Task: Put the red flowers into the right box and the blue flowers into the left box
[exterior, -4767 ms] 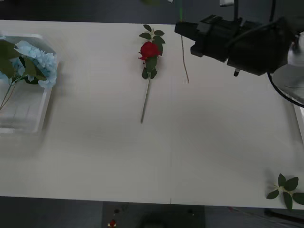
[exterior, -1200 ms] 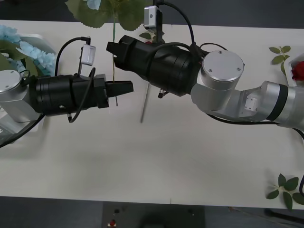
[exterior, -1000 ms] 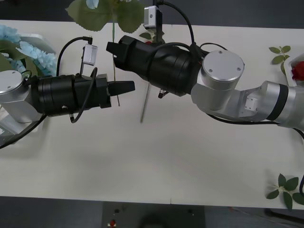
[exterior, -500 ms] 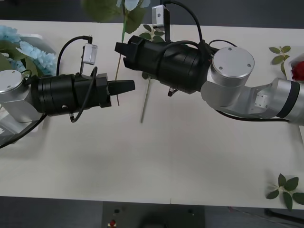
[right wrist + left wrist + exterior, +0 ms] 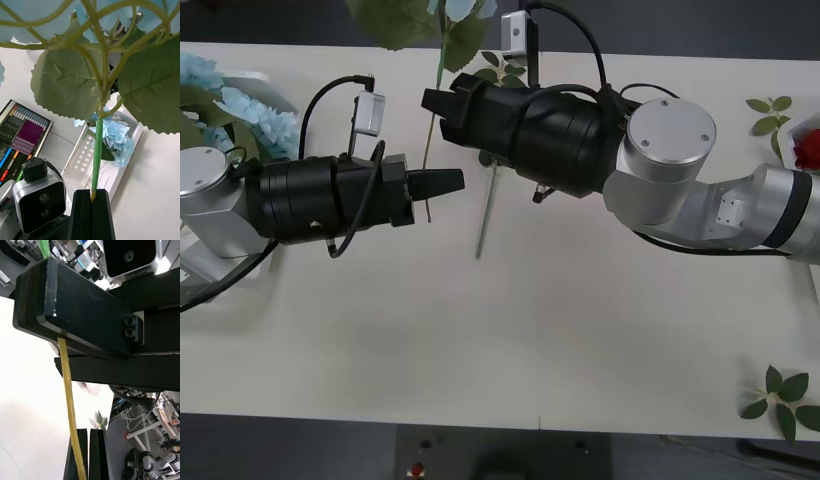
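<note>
Two grippers are meeting near the rose stem [image 5: 487, 215]: right gripper [image 5: 436, 103] pinching a blue flower's stem [image 5: 96, 157] tight, left gripper [image 5: 445, 182] closed on the stem's lower end.

A blue hydrangea [image 5: 112, 22] hangs upright by its stem in my right gripper [image 5: 92, 210]. More blue flowers [image 5: 240, 115] lie in the slotted left box [image 5: 93, 165]; a red rose [image 5: 808, 148] lies far right.

Both arms reach inward, tips nearly meeting.
Left gripper [image 5: 442, 181] fingers pressed together; right gripper [image 5: 436, 102] fingers likewise clamped.
</note>
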